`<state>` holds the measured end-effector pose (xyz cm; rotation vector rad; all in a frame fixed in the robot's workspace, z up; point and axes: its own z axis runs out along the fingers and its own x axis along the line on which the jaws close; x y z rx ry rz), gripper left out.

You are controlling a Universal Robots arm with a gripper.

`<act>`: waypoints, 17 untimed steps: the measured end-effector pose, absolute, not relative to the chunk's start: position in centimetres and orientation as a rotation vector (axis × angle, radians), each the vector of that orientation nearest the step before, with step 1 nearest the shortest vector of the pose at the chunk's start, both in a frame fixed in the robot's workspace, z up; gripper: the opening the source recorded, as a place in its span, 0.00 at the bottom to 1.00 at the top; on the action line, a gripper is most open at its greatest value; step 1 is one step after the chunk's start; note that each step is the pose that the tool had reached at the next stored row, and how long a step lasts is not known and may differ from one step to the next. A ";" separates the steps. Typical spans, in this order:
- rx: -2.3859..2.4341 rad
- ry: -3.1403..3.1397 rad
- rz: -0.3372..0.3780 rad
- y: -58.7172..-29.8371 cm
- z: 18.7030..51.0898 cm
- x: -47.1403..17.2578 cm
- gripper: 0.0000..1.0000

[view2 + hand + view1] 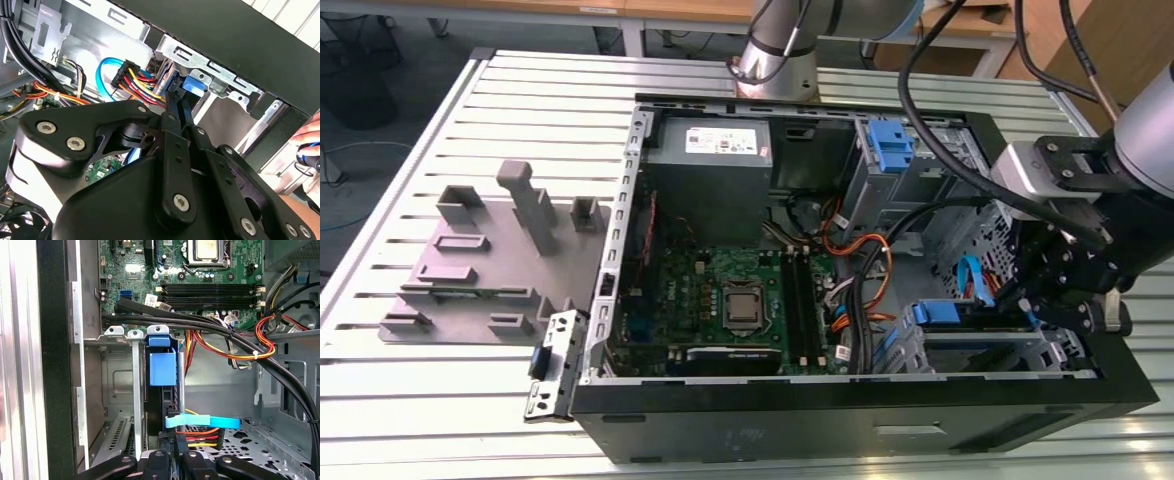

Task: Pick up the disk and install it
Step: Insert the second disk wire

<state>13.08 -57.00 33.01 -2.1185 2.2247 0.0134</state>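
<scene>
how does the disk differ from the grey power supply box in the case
The disk is blue-framed and slim; the power supply box is plain grey, white-labelled and bulkier. The disk sits in a bay at the exterior view's right; the box sits toward its left. Both are inside the case.

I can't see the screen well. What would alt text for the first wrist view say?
A dark hard drive in a blue plastic caddy stands on edge in a grey metal drive bay of an open computer case, directly ahead of the robot's black hand. A green motherboard and bundled black, orange and red cables lie beyond it.
</scene>
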 end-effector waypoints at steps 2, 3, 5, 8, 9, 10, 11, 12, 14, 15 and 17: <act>-2.119 2.225 0.013 -57.0 33.0 13.1 0.16; -2.119 2.225 0.013 -57.0 33.0 13.1 0.16; -2.119 2.225 0.014 -57.0 33.0 13.1 0.17; -2.119 2.225 0.013 -57.0 33.0 13.1 0.30; -2.119 2.225 0.013 -57.0 33.0 13.1 0.30; -2.119 2.225 0.013 -57.0 33.0 13.1 0.30; -2.119 2.225 0.013 -57.0 33.0 13.1 0.30; -2.119 2.225 0.013 -57.0 33.0 13.1 0.30; -2.119 2.225 0.014 -57.0 33.0 13.1 0.30; -2.119 2.225 0.014 -57.0 33.0 13.1 0.30; -2.119 2.225 0.014 -57.0 33.3 13.1 0.30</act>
